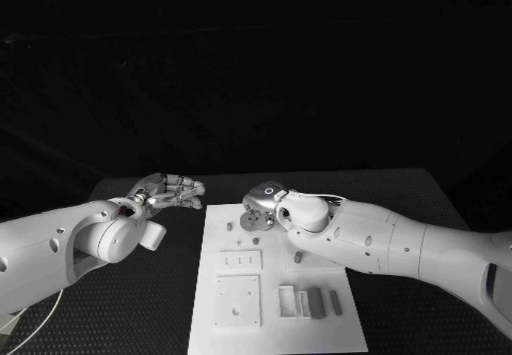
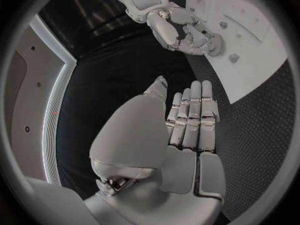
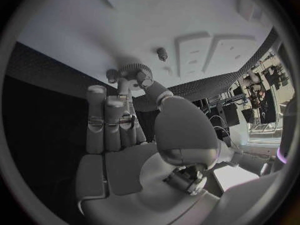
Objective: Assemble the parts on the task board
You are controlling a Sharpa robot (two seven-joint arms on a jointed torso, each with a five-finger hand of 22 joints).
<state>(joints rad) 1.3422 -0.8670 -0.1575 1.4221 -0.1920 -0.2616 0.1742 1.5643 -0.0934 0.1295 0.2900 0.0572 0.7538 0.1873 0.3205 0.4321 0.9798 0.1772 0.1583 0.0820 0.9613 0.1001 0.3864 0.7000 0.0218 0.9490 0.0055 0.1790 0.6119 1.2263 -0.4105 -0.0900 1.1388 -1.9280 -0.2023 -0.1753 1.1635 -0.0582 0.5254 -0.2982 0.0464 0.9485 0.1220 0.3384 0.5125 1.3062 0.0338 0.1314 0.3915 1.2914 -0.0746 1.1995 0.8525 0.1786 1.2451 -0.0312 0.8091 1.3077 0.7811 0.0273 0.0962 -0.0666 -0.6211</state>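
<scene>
The fingers (image 3: 133, 87) of your right hand (image 1: 265, 205) pinch a small toothed gear (image 3: 132, 70) at their tips, low over the far end of the task board (image 1: 331, 329); in the head view the hand covers only part of the gear. The fingers (image 2: 195, 116) of your left hand (image 1: 169, 191) lie straight and close together with nothing in them, above the black table (image 1: 128, 310) just off the board's far left corner.

The step in hand looks like seating that gear on a peg at the board's far end. In the right wrist view a small round stud (image 3: 162, 53) stands on the board a little beyond the gear. I cannot tell whether that is the target or whether the gear already touches a post under it. Keep the gear flat to the board, bring its bore straight over the peg, and lower without tilting; if it binds, ease off and turn it slightly, don't press.

Mind the near half of the board: two square plates (image 1: 239, 281) lie one before the other along the left edge, and a cluster of upright blocks (image 1: 311, 302) stands towards the right edge. Your right forearm lies above that right side, so lift before you draw back. The far edge and the table beyond it give you the freest way out. The left hand is well apart from the work and can stay parked.
</scene>
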